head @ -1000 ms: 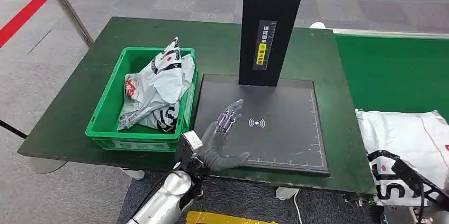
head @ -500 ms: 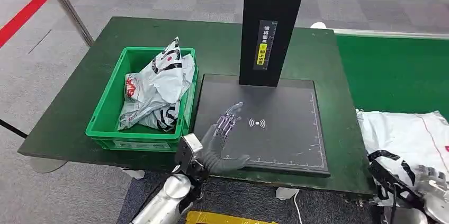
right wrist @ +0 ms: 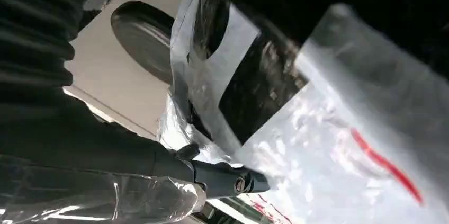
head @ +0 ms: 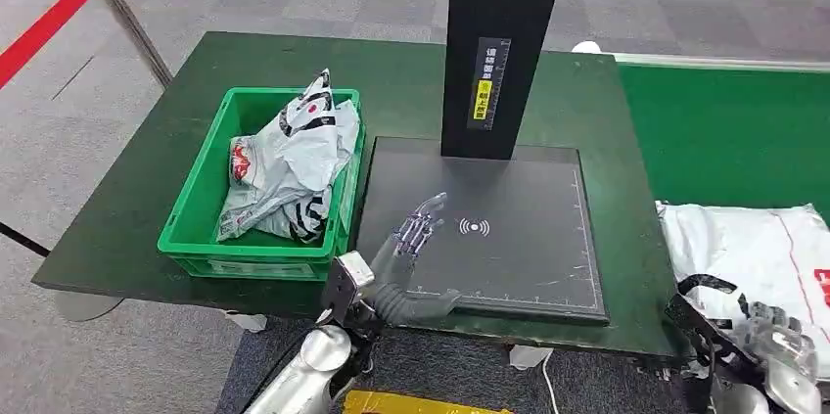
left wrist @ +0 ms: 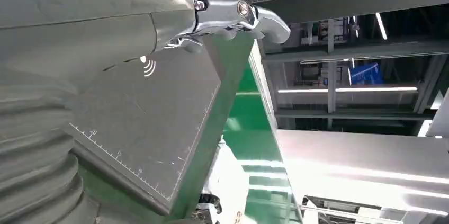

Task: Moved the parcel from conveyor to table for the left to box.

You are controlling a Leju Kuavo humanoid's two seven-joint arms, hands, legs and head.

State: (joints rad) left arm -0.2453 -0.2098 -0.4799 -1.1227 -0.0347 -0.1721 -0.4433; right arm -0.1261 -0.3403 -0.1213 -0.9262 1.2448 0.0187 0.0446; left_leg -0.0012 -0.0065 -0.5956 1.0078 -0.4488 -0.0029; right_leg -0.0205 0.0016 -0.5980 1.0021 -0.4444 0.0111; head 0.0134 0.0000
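The left robot hand (head: 411, 262) hovers spread over the dark scanner pad (head: 509, 238); the right robot hand (head: 778, 345) touches the white plastic parcel (head: 754, 248), grip unclear.

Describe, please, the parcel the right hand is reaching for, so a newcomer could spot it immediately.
Start at the green conveyor right of the dark table. At its near end lies a white plastic mailer parcel with black and red print, flat and alone, unlike the crumpled bags heaped in the green crate.
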